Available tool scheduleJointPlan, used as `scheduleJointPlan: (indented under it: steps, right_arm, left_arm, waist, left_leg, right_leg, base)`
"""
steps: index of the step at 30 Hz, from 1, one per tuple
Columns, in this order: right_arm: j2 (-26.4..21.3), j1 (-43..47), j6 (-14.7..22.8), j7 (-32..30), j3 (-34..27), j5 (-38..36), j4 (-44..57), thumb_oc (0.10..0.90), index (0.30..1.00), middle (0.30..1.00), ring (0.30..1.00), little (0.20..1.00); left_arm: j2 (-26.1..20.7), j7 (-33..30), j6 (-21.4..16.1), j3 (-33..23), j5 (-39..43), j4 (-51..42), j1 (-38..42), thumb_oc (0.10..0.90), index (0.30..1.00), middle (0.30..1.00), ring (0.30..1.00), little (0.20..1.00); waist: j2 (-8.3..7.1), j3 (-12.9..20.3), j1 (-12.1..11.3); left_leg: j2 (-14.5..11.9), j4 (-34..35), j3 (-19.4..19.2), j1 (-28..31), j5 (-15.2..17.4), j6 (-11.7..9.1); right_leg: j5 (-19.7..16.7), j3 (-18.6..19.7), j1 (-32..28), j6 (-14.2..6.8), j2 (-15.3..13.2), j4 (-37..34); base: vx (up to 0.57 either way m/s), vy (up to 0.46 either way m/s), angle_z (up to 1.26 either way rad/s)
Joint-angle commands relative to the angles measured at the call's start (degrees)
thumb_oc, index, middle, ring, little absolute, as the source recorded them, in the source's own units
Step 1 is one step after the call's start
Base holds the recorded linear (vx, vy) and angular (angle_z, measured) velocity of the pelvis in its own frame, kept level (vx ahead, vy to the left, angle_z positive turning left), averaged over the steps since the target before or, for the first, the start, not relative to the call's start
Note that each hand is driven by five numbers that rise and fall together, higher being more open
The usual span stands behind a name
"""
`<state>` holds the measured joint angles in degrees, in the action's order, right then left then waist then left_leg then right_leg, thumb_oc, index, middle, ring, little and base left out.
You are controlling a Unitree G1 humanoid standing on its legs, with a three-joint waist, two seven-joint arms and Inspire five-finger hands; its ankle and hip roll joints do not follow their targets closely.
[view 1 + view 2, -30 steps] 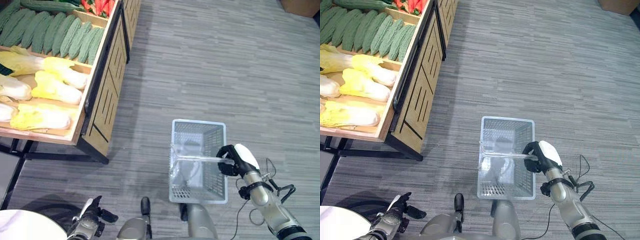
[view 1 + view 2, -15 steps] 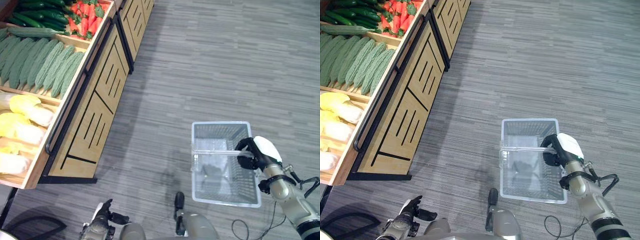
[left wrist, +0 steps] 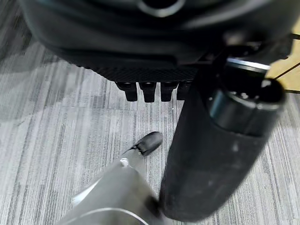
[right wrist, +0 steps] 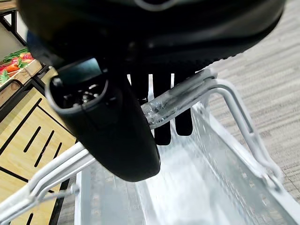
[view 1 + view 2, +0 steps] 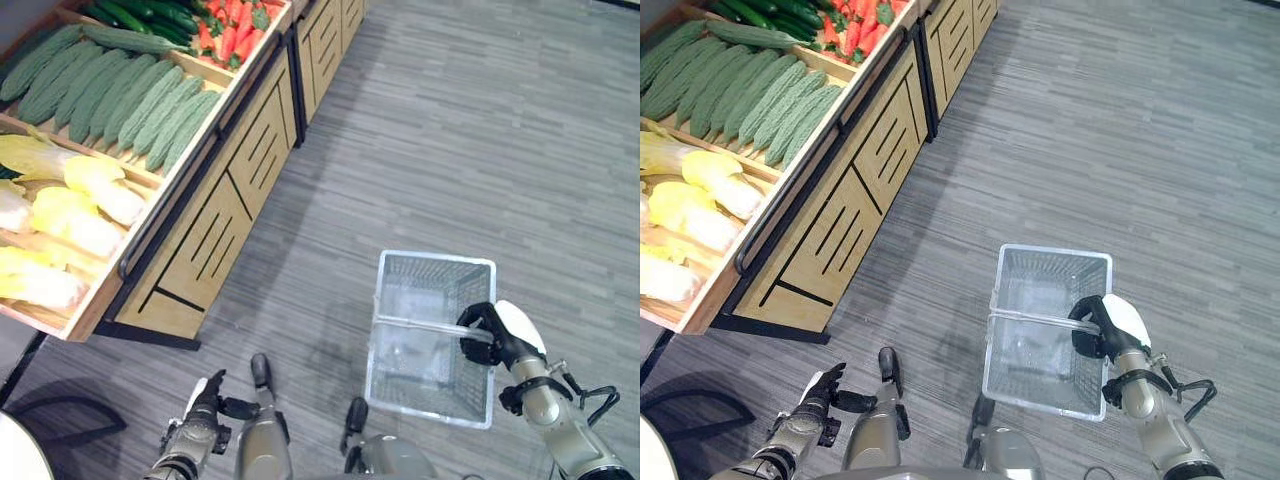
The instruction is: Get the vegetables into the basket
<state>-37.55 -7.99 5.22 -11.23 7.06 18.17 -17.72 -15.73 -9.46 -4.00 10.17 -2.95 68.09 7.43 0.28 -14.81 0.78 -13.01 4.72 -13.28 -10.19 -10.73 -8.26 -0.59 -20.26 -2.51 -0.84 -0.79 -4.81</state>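
A long wooden produce stand [image 5: 215, 190] runs along the left of the scene, its slanted trays tilted outward so the vegetables face whoever reaches in. Pale yellow-white cabbages [image 5: 75, 205] lie in the near tray, bumpy green bitter gourds [image 5: 130, 95] in the next, and carrots [image 5: 232, 20] with dark cucumbers [image 5: 140, 15] at the far end. None of these is in the basket yet.

The clear plastic basket [image 5: 1035, 345] hangs over the grey floor [image 5: 480, 130] to the right, well apart from the stand, and looks empty. It is carried this way so that it travels with the robot. The right hand [image 5: 1102, 325] has its fingers [image 4: 161, 126] curled round the basket's handle [image 4: 187, 96], thumb closing over the bar.

The left hand [image 5: 200, 425] hangs low at the near left with its fingers [image 3: 149, 91] relaxed and holding nothing, probably kept free to pick the vegetables.
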Motion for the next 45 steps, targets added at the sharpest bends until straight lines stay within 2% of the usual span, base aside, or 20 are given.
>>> scheduleJointPlan:
  steps: [1, 2, 5, 10, 14, 15, 16, 18, 20, 21, 23, 24, 27, 31, 34, 40, 41, 42, 43, 45]
  right_arm:
    - [-2.28, 2.17, 3.52, -3.27, -4.68, -0.32, 7.16, 0.4, 0.3, 0.3, 0.3, 0.3]
    - [-1.88, 2.24, 3.4, -3.0, -4.5, -0.23, 7.16, 0.4, 0.3, 0.3, 0.3, 0.3]
    - [-0.14, 4.12, 3.06, -2.6, -2.25, 0.32, 6.07, 0.4, 0.3, 0.3, 0.3, 0.3]
    - [0.47, 5.56, 2.85, -2.57, -1.12, 0.56, 5.52, 0.4, 0.3, 0.3, 0.3, 0.3]
    - [0.61, 7.08, 2.82, -2.14, -0.07, 0.97, 5.05, 0.4, 0.3, 0.3, 0.3, 0.3]
    - [0.63, 7.63, 2.86, -2.09, 0.32, 1.08, 5.19, 0.4, 0.3, 0.3, 0.3, 0.3]
    - [0.78, 8.64, 2.85, -1.86, 1.36, 1.18, 4.83, 0.4, 0.3, 0.3, 0.3, 0.3]
    - [0.9, 9.08, 2.95, -1.32, 2.17, 1.73, 4.97, 0.4, 0.3, 0.3, 0.3, 0.3]
    - [0.26, 9.55, 3.43, -1.22, 2.89, 2.06, 6.02, 0.4, 0.3, 0.3, 0.3, 0.3]
    - [0.07, 9.76, 3.52, -1.51, 2.97, 2.03, 6.1, 0.4, 0.3, 0.3, 0.3, 0.3]
    - [-0.33, 10.26, 3.49, -1.47, 3.21, 2.25, 6.39, 0.4, 0.3, 0.3, 0.3, 0.3]
    - [-0.35, 10.6, 3.6, -1.48, 3.14, 1.94, 6.64, 0.4, 0.3, 0.3, 0.3, 0.3]
    - [-0.65, 11.44, 4.03, -0.8, 4.07, 1.18, 6.74, 0.4, 0.3, 0.3, 0.3, 0.3]
    - [-2.01, 11.45, 4.45, -0.37, 3.96, 0.28, 7.14, 0.4, 0.3, 0.3, 0.3, 0.3]
    - [-3.49, 11.63, 5.26, -0.62, 3.41, -1.21, 7.92, 0.4, 0.3, 0.3, 0.3, 0.3]
    - [-4.62, 10.72, 5.61, -0.39, 3.42, -2.27, 7.44, 0.4, 0.3, 0.3, 0.3, 0.3]
    - [-4.92, 9.99, 5.51, -0.46, 2.96, -2.4, 7.41, 0.4, 0.3, 0.3, 0.3, 0.3]
    - [-4.93, 9.97, 5.52, -0.46, 2.93, -2.4, 7.42, 0.4, 0.3, 0.3, 0.3, 0.3]
    - [-5.19, 9.68, 5.42, -0.57, 2.72, -2.34, 7.31, 0.4, 0.3, 0.3, 0.3, 0.3]
    - [-5.65, 8.91, 5.03, -1.0, 1.89, -2.15, 7.18, 0.4, 0.3, 0.3, 0.3, 0.3]
  left_arm:
    - [-3.78, -0.83, 0.58, 0.4, -1.34, 1.23, -2.19, 0.9, 1.0, 1.0, 1.0, 1.0]
    - [-4.0, -0.77, 0.5, 0.44, -1.55, 1.06, -2.4, 0.9, 1.0, 1.0, 1.0, 1.0]
    - [-5.48, -0.81, 0.43, 0.64, -1.97, 0.3, -1.85, 0.9, 1.0, 1.0, 1.0, 1.0]
    - [-6.23, -0.95, 0.38, 0.54, -1.57, -0.28, -1.5, 0.9, 1.0, 1.0, 1.0, 1.0]
    - [-6.51, -0.62, 0.39, 0.54, -1.29, -0.3, -2.09, 0.9, 1.0, 1.0, 1.0, 1.0]
    - [-6.63, -0.57, 0.43, 0.45, -1.23, -0.43, -2.27, 0.9, 1.0, 1.0, 1.0, 1.0]
    - [-6.7, -0.4, 0.51, 0.29, -1.05, -0.49, -2.58, 0.9, 1.0, 1.0, 1.0, 1.0]
    - [-6.64, -0.37, 0.6, -0.14, -0.77, -0.06, -2.94, 0.9, 1.0, 1.0, 1.0, 1.0]
    - [-6.44, -0.61, 0.53, -0.48, -0.16, 0.85, -2.52, 0.9, 1.0, 1.0, 1.0, 1.0]
    - [-6.36, -0.85, 0.47, -0.37, -0.14, 0.89, -2.27, 0.9, 1.0, 1.0, 1.0, 1.0]
    - [-6.43, -0.88, 0.41, -0.28, -0.38, 1.19, -1.85, 0.9, 1.0, 1.0, 1.0, 1.0]
    - [-6.42, -0.94, 0.24, -0.44, -0.29, 1.59, -1.8, 0.9, 1.0, 1.0, 1.0, 1.0]
    - [-6.05, -1.17, 0.32, -1.23, 0.77, 2.33, -1.89, 0.9, 1.0, 1.0, 1.0, 1.0]
    - [-5.51, -0.75, 0.35, -1.38, 1.38, 2.27, -3.04, 0.9, 1.0, 1.0, 1.0, 1.0]
    - [-4.62, -0.59, 0.3, -0.87, 1.68, 1.97, -3.73, 0.9, 1.0, 1.0, 1.0, 1.0]
    - [-3.94, -0.97, 0.35, -0.43, 2.28, 1.89, -3.8, 0.9, 1.0, 1.0, 1.0, 1.0]
    - [-3.68, -1.05, 0.47, -0.17, 2.27, 1.79, -3.5, 0.9, 1.0, 1.0, 1.0, 1.0]
    - [-3.67, -1.06, 0.47, -0.15, 2.27, 1.79, -3.49, 0.9, 1.0, 1.0, 1.0, 1.0]
    - [-3.52, -1.02, 0.51, 0.05, 2.22, 1.62, -3.29, 0.9, 1.0, 1.0, 1.0, 1.0]
    - [-3.1, -0.94, 0.65, 0.73, 1.87, 0.99, -2.54, 0.9, 1.0, 1.0, 1.0, 1.0]
  waist:
    - [-2.8, 3.66, -1.77]
    - [-3.28, 3.66, -1.82]
    - [-5.51, 3.53, -2.54]
    - [-6.97, 3.66, -3.26]
    - [-7.22, 3.67, -3.92]
    - [-6.99, 3.48, -4.16]
    - [-6.38, 2.78, -4.26]
    - [-5.44, 2.05, -3.92]
    - [-4.5, 1.01, -3.09]
    - [-4.48, 0.46, -2.54]
    - [-4.49, -0.01, -1.77]
    - [-4.88, -0.1, -1.07]
    - [-5.54, 0.6, -1.58]
    - [-5.01, 1.77, -2.11]
    - [-4.15, 2.21, -2.73]
    - [-3.17, 2.42, -3.2]
    - [-3.0, 2.25, -2.99]
    - [-2.97, 2.25, -2.92]
    - [-2.98, 2.07, -2.68]
    - [-2.97, 1.77, -1.55]
  left_leg:
    - [2.67, -1.28, -0.98, 0.35, 0.69, 2.49]
    - [3.28, -1.48, -1.19, 1.15, 1.53, 3.05]
    - [5.8, -2.75, -2.06, 1.52, 4.27, 5.1]
    - [7.61, -2.95, -1.43, 1.13, 5.76, 6.47]
    - [8.99, -3.05, -0.71, 1.7, 7.34, 7.88]
    - [9.14, -2.95, -0.74, 2.11, 7.63, 8.31]
    - [9.56, -2.61, -0.35, 3.41, 8.09, 9.15]
    - [10.03, -1.7, 0.52, 5.46, 8.48, 9.54]
    - [10.12, -2.17, 2.65, 6.23, 9.04, 9.2]
    - [10.2, -2.92, 3.98, 6.55, 9.75, 8.77]
    - [9.97, -4.39, 6.06, 6.82, 11.0, 7.96]
    - [9.82, -6.51, 8.77, 7.47, 12.83, 7.13]
    - [9.72, -8.77, 11.47, 7.82, 14.18, 6.13]
    - [7.6, -8.14, 13.18, 8.72, 13.52, 4.78]
    - [4.78, -7.11, 15.33, 8.57, 11.14, 3.14]
    - [2.35, -5.71, 17.32, 7.9, 7.04, 1.57]
    - [1.91, -6.05, 15.67, 6.85, 5.91, 1.38]
    - [1.91, -6.07, 15.76, 6.82, 5.9, 1.37]
    - [1.64, -6.52, 13.67, 6.12, 5.48, 1.48]
    - [0.66, -7.12, 5.16, 4.62, 4.63, 1.28]
  right_leg:
    - [0.55, 6.26, 2.22, -8.04, -8.6, 7.23]
    - [0.34, 6.75, 2.05, -8.36, -9.26, 7.49]
    - [-3.43, 8.51, 3.17, -10.44, -11.77, 8.49]
    - [-7.75, 9.17, 4.1, -11.78, -13.08, 9.27]
    - [-9.12, 9.63, 5.15, -12.17, -13.63, 13.24]
    - [-9.21, 9.62, 6.17, -12.14, -13.68, 16.14]
    - [-9.43, 9.83, 8.07, -11.98, -13.35, 22.41]
    - [-9.7, 10.63, 10.78, -11.27, -12.15, 25.73]
    - [-6.73, 12.99, 13.91, -9.91, -10.28, 22.15]
    - [-6.41, 14.04, 14.38, -10.06, -10.53, 18.54]
    - [-7.22, 16.28, 15.55, -10.55, -11.3, 13.71]
    - [-9.68, 19.53, 16.44, -11.42, -12.88, 9.55]
    - [-8.5, 18.06, 14.79, -11.23, -12.38, 9.23]
    - [-6.32, 15.31, 12.92, -9.83, -10.11, 8.91]
    - [-3.35, 12.19, 11.91, -8.21, -7.97, 10.1]
    - [-1.33, 8.88, 10.87, -6.43, -5.96, 10.24]
    - [-0.96, 7.41, 9.94, -6.11, -6.12, 9.48]
    - [-0.97, 7.31, 9.87, -6.1, -6.13, 9.42]
    - [-0.89, 6.43, 9.38, -5.92, -6.47, 9.09]
    - [-1.3, 3.71, 7.87, -6.11, -7.38, 7.46]
  base:
    - [0.18, 0.218, -0.24]
    - [0.17, 0.298, -0.01]
    - [0.15, 0.299, 0.02]
    - [0.08, 0.163, 0.03]
    - [0.05, 0.159, 0.06]
    - [0.06, 0.222, 0.03]
    - [0.11, 0.263, 0.01]
    - [0.15, 0.162, 0.17]
    - [0.19, -0.037, 0.32]
    - [0.17, -0.12, 0.66]
    - [0.26, -0.234, 1.05]
    - [0.28, -0.265, 0.71]
    - [0.35, -0.382, 1.14]
    - [0.16, -0.215, 0.48]
    - [0.15, -0.307, 0.31]
    - [0.1, -0.237, 0.41]
    - [0.03, -0.121, 0.22]
    - [0.02, -0.092, 0.34]
    - [-0.02, -0.035, 0.44]
    - [-0.02, -0.043, 0.55]
